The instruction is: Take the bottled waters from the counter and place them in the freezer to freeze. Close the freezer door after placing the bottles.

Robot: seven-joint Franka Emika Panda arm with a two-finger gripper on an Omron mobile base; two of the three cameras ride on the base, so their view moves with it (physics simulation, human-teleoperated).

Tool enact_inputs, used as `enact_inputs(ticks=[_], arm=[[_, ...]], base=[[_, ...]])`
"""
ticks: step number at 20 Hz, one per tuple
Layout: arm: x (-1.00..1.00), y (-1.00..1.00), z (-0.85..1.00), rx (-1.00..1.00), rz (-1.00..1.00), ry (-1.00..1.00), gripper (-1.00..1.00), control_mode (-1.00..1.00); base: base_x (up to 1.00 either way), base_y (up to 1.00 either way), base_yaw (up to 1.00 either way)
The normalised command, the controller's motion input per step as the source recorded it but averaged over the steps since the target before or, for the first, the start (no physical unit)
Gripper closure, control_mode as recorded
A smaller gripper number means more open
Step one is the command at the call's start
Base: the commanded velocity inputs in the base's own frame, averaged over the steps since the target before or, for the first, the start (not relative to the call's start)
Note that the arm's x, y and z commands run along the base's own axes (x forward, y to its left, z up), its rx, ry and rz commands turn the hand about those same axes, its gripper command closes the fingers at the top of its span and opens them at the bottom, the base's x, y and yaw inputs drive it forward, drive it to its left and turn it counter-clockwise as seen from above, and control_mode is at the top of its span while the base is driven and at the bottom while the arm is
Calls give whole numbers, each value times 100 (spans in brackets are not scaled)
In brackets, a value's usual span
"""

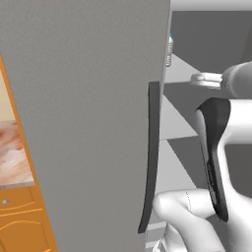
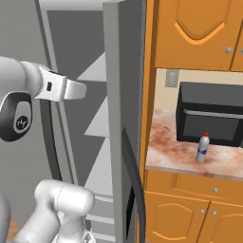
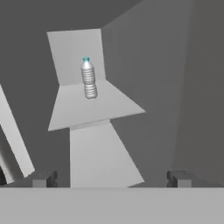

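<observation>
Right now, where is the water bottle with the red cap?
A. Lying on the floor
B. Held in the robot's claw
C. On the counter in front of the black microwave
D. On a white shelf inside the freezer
C: the red-capped bottle stands upright on the counter just in front of the microwave, while the light-blue-capped bottle already sits on a freezer shelf.

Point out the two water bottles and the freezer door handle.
light-blue-capped bottle (image 3: 89,81), hand view, on its ribbed body.
red-capped bottle (image 2: 202,148), right base view, on its labelled body.
freezer door handle (image 1: 152,147), left base view, mid-length of the dark bar.
</observation>
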Motion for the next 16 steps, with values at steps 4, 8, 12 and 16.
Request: enact_inputs(ticks=[4, 8, 12, 16], arm=[[-59, 36, -15, 0, 12, 4, -100, -100], [-35, 22, -31, 0, 14, 3, -100, -100], [-14, 5, -38, 0, 24, 4, -100, -100], [-10, 2, -34, 0, 20, 8, -100, -100]], base=[[0, 0, 0], [0, 0, 0], [0, 0, 0], [0, 0, 0]])
